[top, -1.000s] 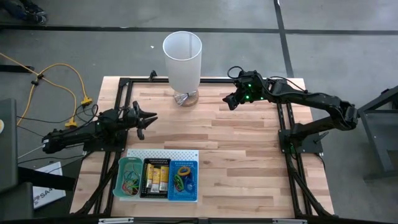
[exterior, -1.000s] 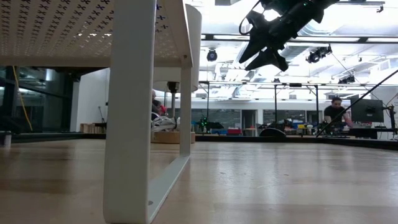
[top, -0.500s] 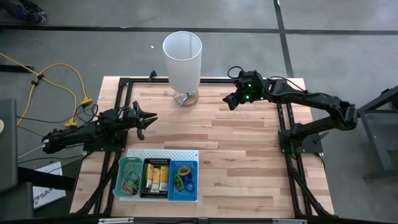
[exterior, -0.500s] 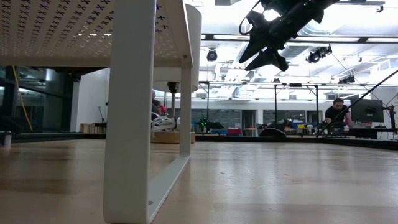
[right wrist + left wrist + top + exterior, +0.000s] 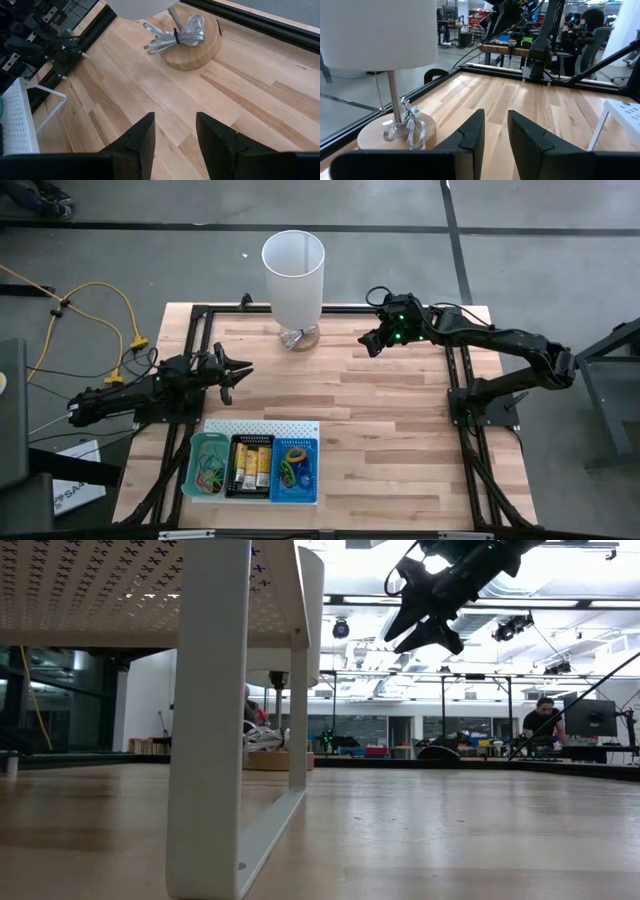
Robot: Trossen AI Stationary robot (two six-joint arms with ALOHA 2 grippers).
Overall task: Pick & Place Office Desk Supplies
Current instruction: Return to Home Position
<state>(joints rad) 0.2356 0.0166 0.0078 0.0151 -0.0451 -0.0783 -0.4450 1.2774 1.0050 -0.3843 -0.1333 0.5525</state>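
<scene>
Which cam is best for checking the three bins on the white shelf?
High view: it looks straight down on the green bin, black bin and blue bin, side by side on the white shelf, contents visible. Low view shows only the shelf's underside and leg; both wrist views catch just a shelf corner.

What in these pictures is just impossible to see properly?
High view: what lies in the green bin, black bin and blue bin is too small to name singly.
Low view: the white shelf top hides all three bins.
Right wrist view: the picture's edge cuts off the shelf and the lamp shade.
</scene>
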